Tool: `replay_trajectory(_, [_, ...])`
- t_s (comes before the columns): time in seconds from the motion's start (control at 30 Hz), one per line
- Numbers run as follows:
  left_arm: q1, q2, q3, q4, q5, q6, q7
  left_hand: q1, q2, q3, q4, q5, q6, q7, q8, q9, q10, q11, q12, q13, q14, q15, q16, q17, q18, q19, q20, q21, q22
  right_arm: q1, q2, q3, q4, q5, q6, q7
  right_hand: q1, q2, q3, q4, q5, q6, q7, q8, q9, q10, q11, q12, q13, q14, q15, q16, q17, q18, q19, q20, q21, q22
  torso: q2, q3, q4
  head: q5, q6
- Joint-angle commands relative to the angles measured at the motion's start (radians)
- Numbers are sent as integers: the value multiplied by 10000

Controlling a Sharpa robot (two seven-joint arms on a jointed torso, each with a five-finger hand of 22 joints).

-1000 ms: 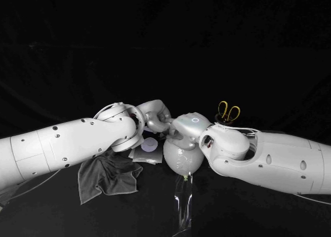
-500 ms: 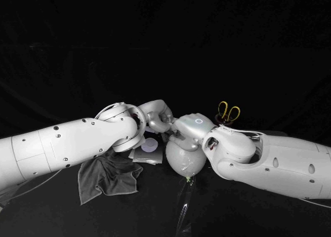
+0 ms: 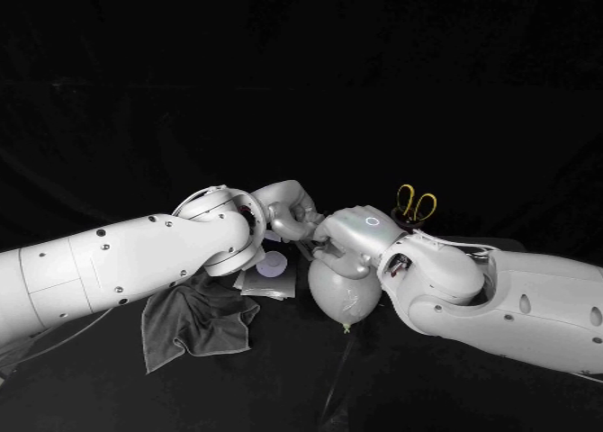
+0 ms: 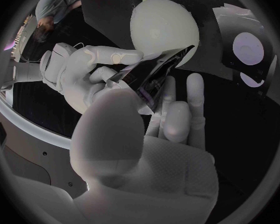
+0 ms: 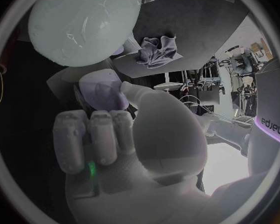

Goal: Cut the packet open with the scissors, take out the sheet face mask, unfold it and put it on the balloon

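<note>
While the right hand [image 3: 347,236] pinches one end of a dark, glossy folded sheet [image 4: 154,74], judged to be the face mask packet, the left hand [image 3: 286,211] meets it fingertip to fingertip. The left thumb and straight fingers lie on either side of the sheet's other edge, but whether they actually grip it cannot be told. The step in hand looks like the opening of the packet. To do it well, each hand should take a separate layer or corner rather than the whole stack. The two should then draw apart slowly and level, so the packet opens without tearing the mask inside. The pull should stay clear of the balloon [image 3: 340,292], which sits just below the right hand's fingers, so that neither wrist knocks it aside. Another packet [image 3: 269,270] lies on the counter [image 3: 250,387] just beneath the left hand, beside a grey cloth [image 3: 198,319] under that arm. The scissors [image 3: 416,203] stand handles up just beyond the right hand's wrist. Several things are hard to make out: where the sheet's folds and free edges lie, whether the balloon touches the right hand, and what keeps the balloon in place. Seen from behind the right hand, the thing under its thumb reads pale lilac, so its true colour is uncertain.
</note>
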Motion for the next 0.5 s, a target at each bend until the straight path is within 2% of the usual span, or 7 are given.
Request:
replay_trajectory(0.03, [-10,22,-12,-20,31,46,35,12,135,64,16,31,45,5,218,508,273,-173,19,1,-6,-77,29,4,149,-2,-84,24,12,40,-90,44,252,-83,-681,246,-6,-243,-39,-128,17,32,-80,112,210,1177,-218,34,2630,1154,-247,36,2627,-138,1047,-74,63,2628,7,-2,7,-8,11])
replay_trajectory(0.23, [-10,31,-12,-26,31,47,35,12,135,64,16,31,45,5,218,508,273,-173,19,1,-6,-77,29,4,149,-2,-84,24,12,74,-261,76,541,34,-906,273,-21,-479,-128,-309,15,32,-120,235,275,1177,-253,34,2630,1154,-279,36,2627,-138,1047,-99,63,2628,6,-2,10,-14,-4])
replay_trajectory(0.5, [-10,54,-12,-33,31,49,35,12,135,64,16,31,45,5,218,508,273,-173,19,1,-6,-77,29,4,149,-2,-84,24,12,95,-347,100,740,127,-1121,325,-16,-570,-173,-399,16,46,-142,293,298,1177,-270,34,2630,1154,-294,36,2627,-138,1047,-113,63,2628,5,-2,11,-12,11])
